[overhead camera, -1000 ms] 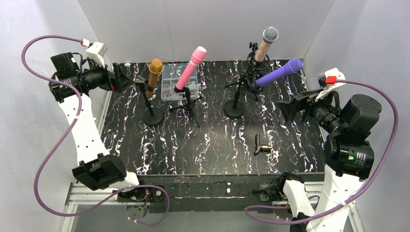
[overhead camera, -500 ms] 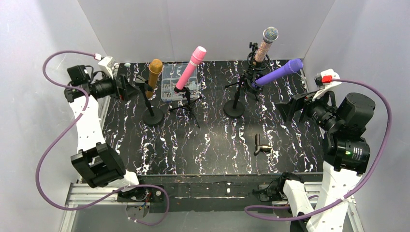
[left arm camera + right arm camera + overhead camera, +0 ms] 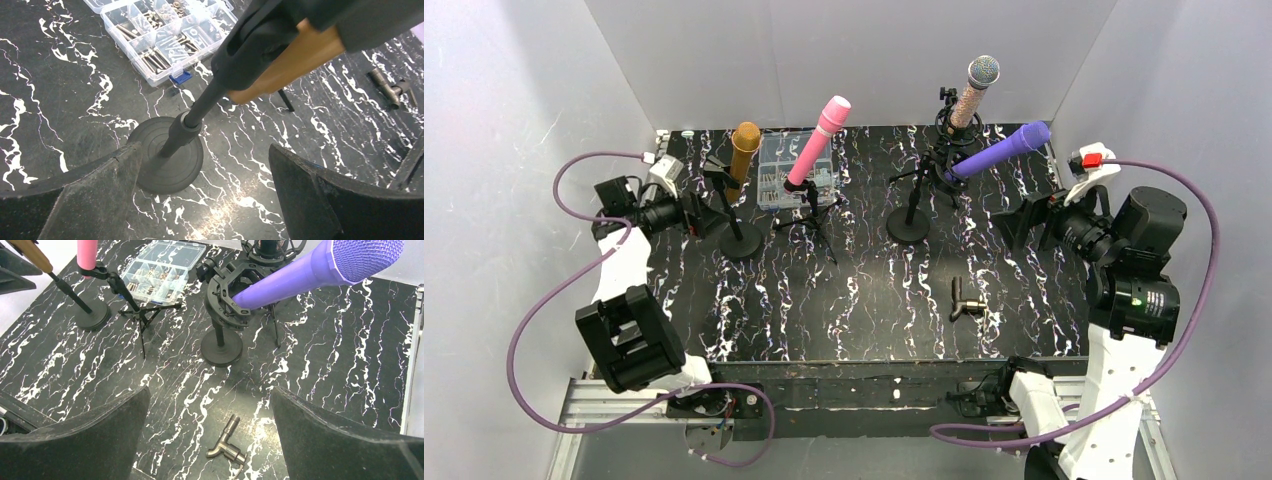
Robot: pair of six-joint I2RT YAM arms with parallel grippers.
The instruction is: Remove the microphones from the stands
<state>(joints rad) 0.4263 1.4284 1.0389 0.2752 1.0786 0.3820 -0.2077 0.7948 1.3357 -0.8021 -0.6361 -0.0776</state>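
Several microphones stand in stands on the black marbled table. A gold microphone (image 3: pixel 745 146) sits in a clip on a round-based stand (image 3: pixel 740 241) at the left. My left gripper (image 3: pixel 701 216) is open just left of that stand's pole, low down. In the left wrist view its open jaws (image 3: pixel 202 150) frame the stand's base (image 3: pixel 167 160), with the gold microphone (image 3: pixel 287 62) overhead. A purple microphone (image 3: pixel 999 150) lies slanted in a ring mount. My right gripper (image 3: pixel 1024 222) is open to the right of it and below its head (image 3: pixel 367 252), holding nothing.
A pink microphone (image 3: pixel 819 140) on a tripod and a silver-headed microphone (image 3: pixel 972 95) stand at the back. A clear parts box (image 3: pixel 796 170) lies behind the pink one. A metal tap fitting (image 3: pixel 965 303) lies on the table near the front right. White walls enclose the table.
My left arm has swung down and right, bringing its open gripper from the back left corner to the gold microphone's stand. The right gripper has edged slightly left.
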